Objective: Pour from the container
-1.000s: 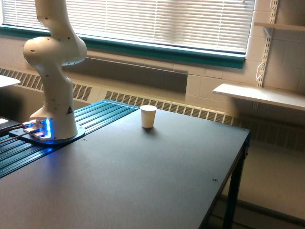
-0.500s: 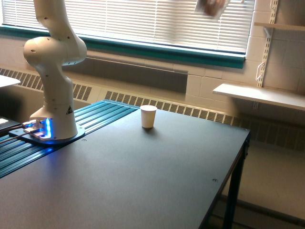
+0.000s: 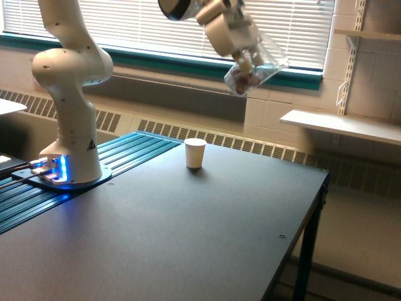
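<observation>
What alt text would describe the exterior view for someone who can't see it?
A white robot arm's gripper holds a tilted clear cup of reddish-brown pieces high above a dark table. A white cup stands upright on the table, lower and toward the view's left.

No legible text or labels anywhere

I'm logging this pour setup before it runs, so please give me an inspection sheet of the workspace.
Surface: dark table, bare apart from the white cup; ribbed teal strip under the arm's base.
Job's things: clear cup, tilted, held high above the table, reddish-brown and pale pieces inside; white cup upright on the table.
Clutter: nothing seen.
Grippers: gripper shut on the clear cup.
Cables: dark leads at the arm's base.
Surroundings: window blinds, wall shelves.
</observation>
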You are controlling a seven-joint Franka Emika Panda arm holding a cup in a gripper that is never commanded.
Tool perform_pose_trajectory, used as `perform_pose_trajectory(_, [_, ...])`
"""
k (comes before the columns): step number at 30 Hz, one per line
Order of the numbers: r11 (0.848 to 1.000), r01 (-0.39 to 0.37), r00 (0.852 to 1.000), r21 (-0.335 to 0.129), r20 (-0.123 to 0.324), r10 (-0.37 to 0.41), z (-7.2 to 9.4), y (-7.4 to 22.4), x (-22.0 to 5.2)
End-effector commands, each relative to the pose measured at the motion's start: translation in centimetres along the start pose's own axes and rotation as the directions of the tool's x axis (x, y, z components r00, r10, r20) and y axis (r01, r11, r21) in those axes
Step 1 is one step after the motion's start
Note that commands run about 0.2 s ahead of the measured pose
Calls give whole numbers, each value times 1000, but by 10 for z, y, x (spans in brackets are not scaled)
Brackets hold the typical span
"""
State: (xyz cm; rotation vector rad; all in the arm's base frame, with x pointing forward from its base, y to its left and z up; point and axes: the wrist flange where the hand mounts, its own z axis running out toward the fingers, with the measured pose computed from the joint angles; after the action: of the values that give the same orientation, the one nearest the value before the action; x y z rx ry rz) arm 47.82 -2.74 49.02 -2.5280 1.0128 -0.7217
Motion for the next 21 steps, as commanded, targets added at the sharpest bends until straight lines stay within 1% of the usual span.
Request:
perform_pose_trajectory(1, [994,101,992,52,73,-104,-6,-16,-43])
perform_pose_trajectory(3, [990,123,987,65,98,-129,-7,-19,-59])
perform_pose_trajectory(5, [989,124,983,83,130,-134,-7,-21,-75])
perform_pose_trajectory(8, [986,145,979,88,131,-156,-10,-17,-79])
perform_pose_trajectory(9, [984,143,961,110,223,-165,-5,-27,-111])
perform_pose_trajectory(10, [979,169,947,113,256,-193,-2,-29,-129])
perform_pose_trajectory(11, [978,170,938,120,283,-198,-1,-29,-141])
perform_pose_trajectory(13, [975,178,916,136,340,-214,0,-31,-164])
perform_pose_trajectory(16, [968,192,872,161,424,-244,2,-34,-200])
perform_pose_trajectory(17, [965,201,855,168,450,-256,2,-35,-212])
perform_pose_trajectory(18, [961,214,834,173,480,-272,3,-35,-224])
perform_pose_trajectory(20, [958,218,799,185,529,-284,5,-35,-244])
perform_pose_trajectory(21, [953,235,780,189,549,-301,6,-35,-254])
